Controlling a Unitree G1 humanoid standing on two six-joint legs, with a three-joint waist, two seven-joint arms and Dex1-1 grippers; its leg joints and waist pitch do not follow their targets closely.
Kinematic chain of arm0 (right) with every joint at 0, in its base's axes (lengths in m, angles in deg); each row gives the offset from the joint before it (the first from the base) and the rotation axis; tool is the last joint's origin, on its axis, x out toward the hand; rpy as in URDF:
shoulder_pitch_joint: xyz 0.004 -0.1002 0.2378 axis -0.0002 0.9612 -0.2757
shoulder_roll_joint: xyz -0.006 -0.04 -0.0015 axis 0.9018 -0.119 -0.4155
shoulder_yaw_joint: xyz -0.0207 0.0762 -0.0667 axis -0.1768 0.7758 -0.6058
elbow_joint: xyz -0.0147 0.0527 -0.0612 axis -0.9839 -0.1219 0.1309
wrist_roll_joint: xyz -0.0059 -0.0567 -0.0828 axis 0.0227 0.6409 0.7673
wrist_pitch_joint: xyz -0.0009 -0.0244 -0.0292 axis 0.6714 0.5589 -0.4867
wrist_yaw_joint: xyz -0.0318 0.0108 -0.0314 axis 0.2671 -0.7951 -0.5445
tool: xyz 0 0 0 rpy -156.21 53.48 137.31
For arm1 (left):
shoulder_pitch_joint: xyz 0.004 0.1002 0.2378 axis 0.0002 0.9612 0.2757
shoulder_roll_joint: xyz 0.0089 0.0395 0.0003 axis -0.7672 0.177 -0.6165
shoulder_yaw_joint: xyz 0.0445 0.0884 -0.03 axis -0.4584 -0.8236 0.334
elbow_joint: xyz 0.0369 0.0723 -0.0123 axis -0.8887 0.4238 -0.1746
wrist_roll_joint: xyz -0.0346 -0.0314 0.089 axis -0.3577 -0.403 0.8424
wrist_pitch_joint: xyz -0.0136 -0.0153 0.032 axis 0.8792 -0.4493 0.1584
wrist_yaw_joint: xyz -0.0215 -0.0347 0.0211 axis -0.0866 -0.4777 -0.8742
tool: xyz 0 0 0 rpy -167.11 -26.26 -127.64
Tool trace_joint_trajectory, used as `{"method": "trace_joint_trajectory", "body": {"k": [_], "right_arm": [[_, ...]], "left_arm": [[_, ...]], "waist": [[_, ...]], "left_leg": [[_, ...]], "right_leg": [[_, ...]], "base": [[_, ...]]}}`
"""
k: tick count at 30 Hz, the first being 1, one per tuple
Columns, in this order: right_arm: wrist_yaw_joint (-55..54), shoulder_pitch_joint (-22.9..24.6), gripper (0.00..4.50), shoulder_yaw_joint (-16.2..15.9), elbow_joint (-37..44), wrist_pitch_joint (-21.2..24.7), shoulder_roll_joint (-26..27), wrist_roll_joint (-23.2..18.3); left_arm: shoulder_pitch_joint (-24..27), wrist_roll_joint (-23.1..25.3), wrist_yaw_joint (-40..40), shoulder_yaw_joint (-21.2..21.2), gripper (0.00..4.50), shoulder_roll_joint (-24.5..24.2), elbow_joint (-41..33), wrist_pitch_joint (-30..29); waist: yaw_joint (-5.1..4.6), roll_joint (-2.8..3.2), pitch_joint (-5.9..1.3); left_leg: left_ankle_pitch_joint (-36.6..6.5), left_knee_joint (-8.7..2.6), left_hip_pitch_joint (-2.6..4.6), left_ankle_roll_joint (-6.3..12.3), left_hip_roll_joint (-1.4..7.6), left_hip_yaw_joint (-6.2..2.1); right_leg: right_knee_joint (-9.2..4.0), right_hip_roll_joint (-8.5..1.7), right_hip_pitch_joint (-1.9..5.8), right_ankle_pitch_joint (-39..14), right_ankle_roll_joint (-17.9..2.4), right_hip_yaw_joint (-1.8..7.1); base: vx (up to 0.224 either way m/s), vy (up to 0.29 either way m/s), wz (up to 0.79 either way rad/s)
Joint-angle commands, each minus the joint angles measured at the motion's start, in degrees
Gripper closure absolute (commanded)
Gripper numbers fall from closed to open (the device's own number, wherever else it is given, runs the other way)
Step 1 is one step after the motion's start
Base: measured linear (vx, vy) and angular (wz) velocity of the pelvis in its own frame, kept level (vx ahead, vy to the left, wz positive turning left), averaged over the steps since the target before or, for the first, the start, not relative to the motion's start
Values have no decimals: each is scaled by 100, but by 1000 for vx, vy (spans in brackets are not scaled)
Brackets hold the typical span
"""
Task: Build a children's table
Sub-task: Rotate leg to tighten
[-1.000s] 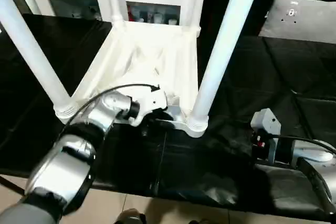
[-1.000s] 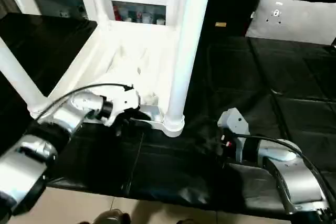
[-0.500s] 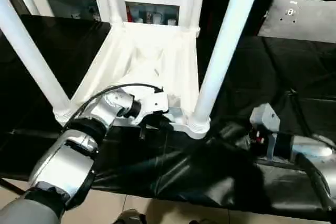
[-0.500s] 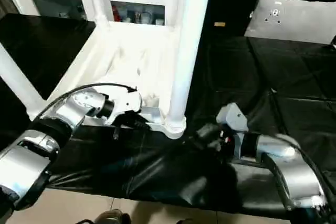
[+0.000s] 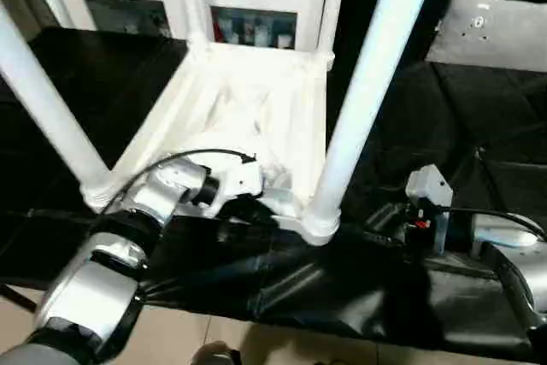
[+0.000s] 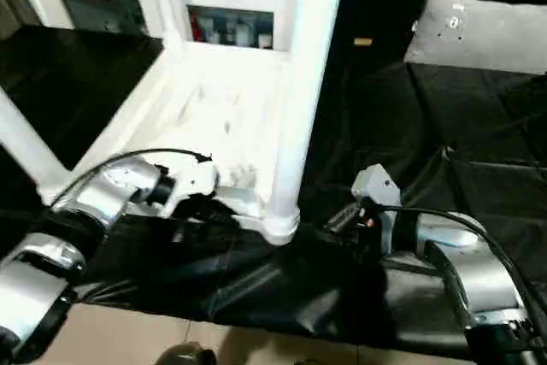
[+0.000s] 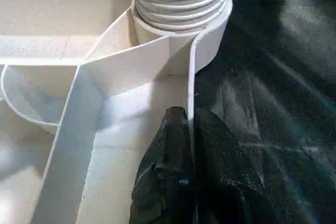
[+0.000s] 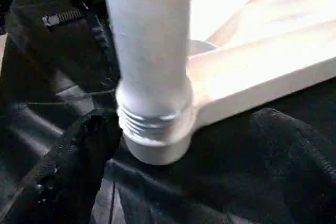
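Table [image 5: 248, 108] upside down, four legs [image 5: 367, 83] seated. Left gripper [image 7: 190, 124] clamped on rim beside near socket. Right gripper [image 8: 173, 145] spread wide, leg between fingers. Flipping upright remains.

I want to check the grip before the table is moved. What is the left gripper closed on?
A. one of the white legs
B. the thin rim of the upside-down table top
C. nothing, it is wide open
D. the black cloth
B: in the left wrist view the left gripper pinches the thin rim of the table top, just beside the near corner socket.
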Motion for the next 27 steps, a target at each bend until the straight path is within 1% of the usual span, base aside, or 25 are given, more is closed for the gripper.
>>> {"method": "trace_joint_trajectory", "body": {"k": [1, 3, 4, 6, 7, 9, 10, 11, 13, 16, 17, 19, 20, 21, 22, 23, 25, 27], "right_arm": [[22, -23, 0, -40, 23, -40, -19, -10], [27, -16, 0, -39, 39, -34, -14, -13], [34, -8, 0, -44, 51, -34, -10, -13], [30, -7, 0, -48, 56, -34, -6, -15], [27, -4, 0, -48, 59, -34, -5, -18], [15, 3, 0, -45, 59, -42, 3, -18], [10, 7, 0, -49, 58, -48, 6, -16], [10, 7, 0, -50, 58, -49, 6, -16], [4, 5, 0, -52, 55, -54, 10, -17], [4, 9, 0, -57, 58, -60, 16, -20], [3, 8, 0, -61, 56, -62, 21, -20], [1, 0, 0, -71, 48, -69, 33, -15], [-5, -17, 0, -74, 34, -80, 46, -11], [-14, -42, 0, -75, 13, -96, 66, -10], [-29, -100, 0, -79, -35, -121, 105, -6], [-30, -108, 0, -80, -42, -123, 110, -5], [-3, -199, 0, -109, -122, -158, 144, 5], [152, -320, 0, -153, -278, -313, 180, -5]], "left_arm": [[170, -163, 124, 191, 405, 26, -33, -168], [206, -143, 100, 169, 384, -2, -87, -204], [247, -108, 135, 153, 363, -31, -154, -207], [253, -55, 204, 139, 357, -40, -147, -170], [243, -9, 251, 121, 357, -45, -110, -141], [241, 33, 188, 105, 357, -61, -82, -176], [247, 79, 135, 91, 373, -87, -82, -187], [247, 86, 132, 88, 373, -91, -80, -185], [257, 171, 148, 46, 394, -134, -78, -145], [269, 219, 231, 18, 401, -168, -92, -142], [270, 219, 237, 14, 423, -171, -94, -152], [271, 218, 206, 23, 436, -168, -106, -166], [270, 217, 180, 24, 436, -167, -111, -171], [266, 241, 191, 28, 442, -166, -109, -151], [261, 280, 211, 21, 447, -168, -97, -113], [260, 284, 211, 19, 447, -169, -97, -109], [258, 321, 238, -11, 447, -176, -96, -8], [260, 307, 200, -26, 447, -177, -127, 154]], "waist": [[24, -131, -402], [21, -100, -404], [24, -86, -408], [27, -95, -406], [30, -84, -410], [34, -85, -411], [33, -79, -410], [33, -79, -412], [28, -77, -406], [29, -84, -400], [29, -79, -403], [21, -80, -398], [18, -69, -399], [11, -69, -401], [3, -61, -400], [-2, -60, -410], [-2, -44, -415], [2, -38, -424]], "left_leg": [[-928, -350, 64, 293, 335, -182], [-939, -347, 69, 283, 337, -184], [-951, -349, 71, 282, 341, -185], [-978, -354, 74, 284, 340, -183], [-986, -351, 73, 278, 338, -183], [-974, -357, 70, 276, 338, -188], [-976, -361, 71, 275, 339, -189], [-976, -360, 70, 274, 338, -191], [-999, -364, 71, 263, 336, -194], [-1021, -364, 69, 257, 332, -190], [-1044, -366, 73, 248, 335, -193], [-1080, -375, 73, 233, 336, -198], [-1103, -382, 76, 222, 341, -204], [-1097, -383, 70, 218, 343, -205], [-1077, -395, 47, 212, 341, -218], [-1110, -384, 74, 203, 342, -207], [-1099, -380, 76, 202, 344, -203], [-1102, -369, 83, 198, 347, -197]], "right_leg": [[-516, -658, 267, -1648, -1004, 231], [-529, -667, 255, -1711, -992, 237], [-526, -656, 246, -1681, -999, 238], [-529, -642, 241, -1664, -986, 236], [-533, -646, 242, -1649, -976, 238], [-529, -645, 245, -1615, -968, 237], [-529, -640, 241, -1604, -967, 234], [-527, -644, 245, -1595, -965, 236], [-535, -649, 246, -1658, -949, 236], [-548, -648, 240, -1758, -925, 239], [-552, -654, 240, -1817, -920, 238], [-559, -652, 236, -1901, -900, 236], [-560, -655, 232, -1919, -903, 237], [-557, -658, 239, -1891, -909, 238], [-544, -657, 253, -1838, -909, 228], [-549, -660, 239, -1804, -929, 235], [-543, -660, 240, -1697, -982, 237], [-536, -666, 236, -1620, -1026, 240]], "base": [[0, 0, 0], [0, 0, 0], [0, 0, 0], [0, 0, 0], [0, 0, 0], [0, 0, 0], [0, 0, 0], [0, 0, 0], [0, 0, 0], [0, 0, 0], [0, 0, 0], [0, 0, 0], [0, 0, 0], [0, 0, 0], [0, 0, 0], [0, 0, 0], [0, 0, 0], [0, 0, 0]]}}
